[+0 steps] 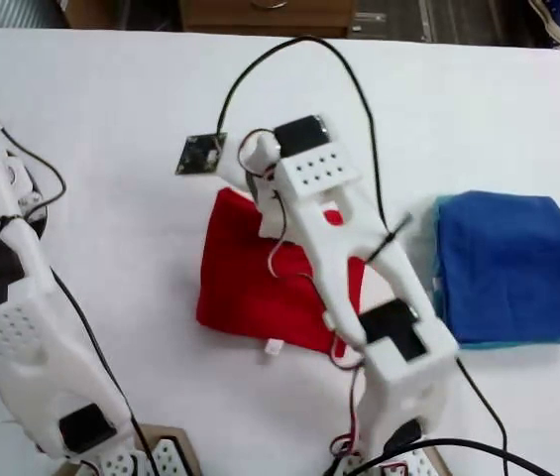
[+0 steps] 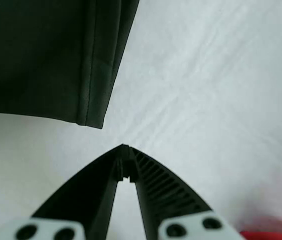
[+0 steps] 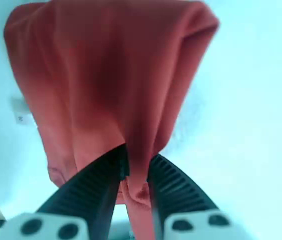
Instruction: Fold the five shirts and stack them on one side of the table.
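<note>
1. The right arm (image 1: 349,248) lies across the red shirt (image 1: 235,283) and hides the cloth's middle.
2. The red cloth pinched in the right gripper (image 3: 131,157) runs back past it and off the picture's edge, all of it blurred.
3. Off to one side of that gripper, a white tag (image 3: 20,111) is too blurred to read.
4. Just ahead of the left gripper (image 2: 126,150), a dark shirt (image 2: 46,55) is cut by two picture edges, leaving one hemmed corner.
5. Behind and beside the left gripper, a red strip (image 2: 273,235) is cut off at the corner.
6. Well aside from the right gripper, the blue shirt (image 1: 507,263) covers a paler layer (image 1: 507,344), leaving a thin rim.
</note>
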`<action>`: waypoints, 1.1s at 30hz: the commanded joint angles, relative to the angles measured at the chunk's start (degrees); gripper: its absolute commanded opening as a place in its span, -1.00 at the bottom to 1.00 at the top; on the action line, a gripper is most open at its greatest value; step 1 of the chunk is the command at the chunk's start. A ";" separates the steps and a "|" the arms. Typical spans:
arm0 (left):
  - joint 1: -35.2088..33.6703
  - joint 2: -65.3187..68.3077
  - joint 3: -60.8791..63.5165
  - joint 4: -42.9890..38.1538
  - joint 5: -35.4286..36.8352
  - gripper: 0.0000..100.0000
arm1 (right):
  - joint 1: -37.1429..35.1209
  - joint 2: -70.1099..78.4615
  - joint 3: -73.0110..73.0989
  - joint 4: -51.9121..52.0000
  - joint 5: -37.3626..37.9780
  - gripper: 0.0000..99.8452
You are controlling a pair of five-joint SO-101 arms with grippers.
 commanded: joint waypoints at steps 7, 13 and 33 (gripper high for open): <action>0.09 -0.79 -5.85 1.05 -0.09 -0.96 | -0.04 -14.37 2.64 0.31 -0.44 -0.96; 0.18 -0.79 -5.85 1.05 -0.09 -0.96 | 0.04 -19.82 2.64 0.31 -0.62 -0.96; 4.13 -0.79 -5.93 1.05 -0.09 -0.96 | 7.87 -36.88 2.99 0.40 -14.95 -0.96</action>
